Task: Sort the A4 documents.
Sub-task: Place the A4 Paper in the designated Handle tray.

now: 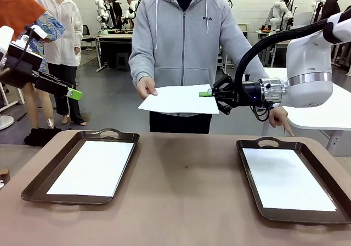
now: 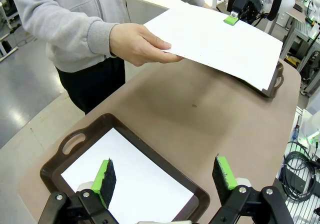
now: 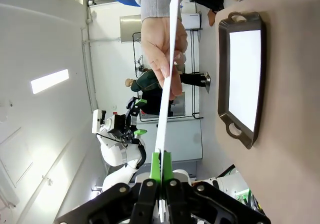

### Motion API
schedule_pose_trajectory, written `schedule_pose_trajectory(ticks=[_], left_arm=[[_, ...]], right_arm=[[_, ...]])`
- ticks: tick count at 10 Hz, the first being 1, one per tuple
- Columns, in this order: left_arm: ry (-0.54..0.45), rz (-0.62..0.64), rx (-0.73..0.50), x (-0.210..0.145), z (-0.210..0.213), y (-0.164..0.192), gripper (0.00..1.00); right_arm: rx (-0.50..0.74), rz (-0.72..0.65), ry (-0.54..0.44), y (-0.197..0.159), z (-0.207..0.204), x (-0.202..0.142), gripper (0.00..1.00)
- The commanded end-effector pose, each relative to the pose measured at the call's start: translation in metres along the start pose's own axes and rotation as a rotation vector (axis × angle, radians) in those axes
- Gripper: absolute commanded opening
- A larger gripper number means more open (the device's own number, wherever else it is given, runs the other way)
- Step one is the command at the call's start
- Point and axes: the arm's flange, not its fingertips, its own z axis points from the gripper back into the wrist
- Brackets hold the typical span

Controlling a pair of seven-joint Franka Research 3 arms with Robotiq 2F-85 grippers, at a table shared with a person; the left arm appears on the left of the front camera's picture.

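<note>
A person in a grey hoodie holds out a white A4 sheet [image 1: 178, 99] above the table's far edge, gripping its left edge with one hand [image 1: 146, 87]. My right gripper [image 1: 207, 94] is shut on the sheet's right edge; the right wrist view shows the sheet [image 3: 167, 74] edge-on, clamped between the green pads [image 3: 155, 167]. My left gripper [image 1: 75, 94] hovers open at the far left, above the left tray [image 2: 75, 144], its pads [image 2: 105, 178] wide apart with nothing between them. Another white sheet [image 1: 93, 168] lies in the left tray, and one [image 1: 286, 178] in the right tray.
Two dark brown handled trays, left [image 1: 52, 174] and right [image 1: 248, 172], sit on the brown table [image 1: 186, 202]. The person's other hand [image 1: 281, 117] rests by the right tray's far corner. Other people stand in the background.
</note>
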Motion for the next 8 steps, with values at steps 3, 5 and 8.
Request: schedule_pose_trajectory(ticks=[3,5,8], left_arm=[[-0.011,-0.001,-0.007,-0.001,0.000,0.000,1.00],[-0.011,-0.001,-0.007,-0.001,0.000,0.000,1.00],[-0.011,-0.001,-0.007,-0.001,0.000,0.000,1.00]], right_arm=[[-0.006,-0.002,-0.008,-0.001,-0.001,0.001,0.00],[-0.006,-0.002,-0.008,-0.001,-0.001,0.001,0.00],[-0.102,0.048,0.038,0.015,0.030,-0.018,0.01]])
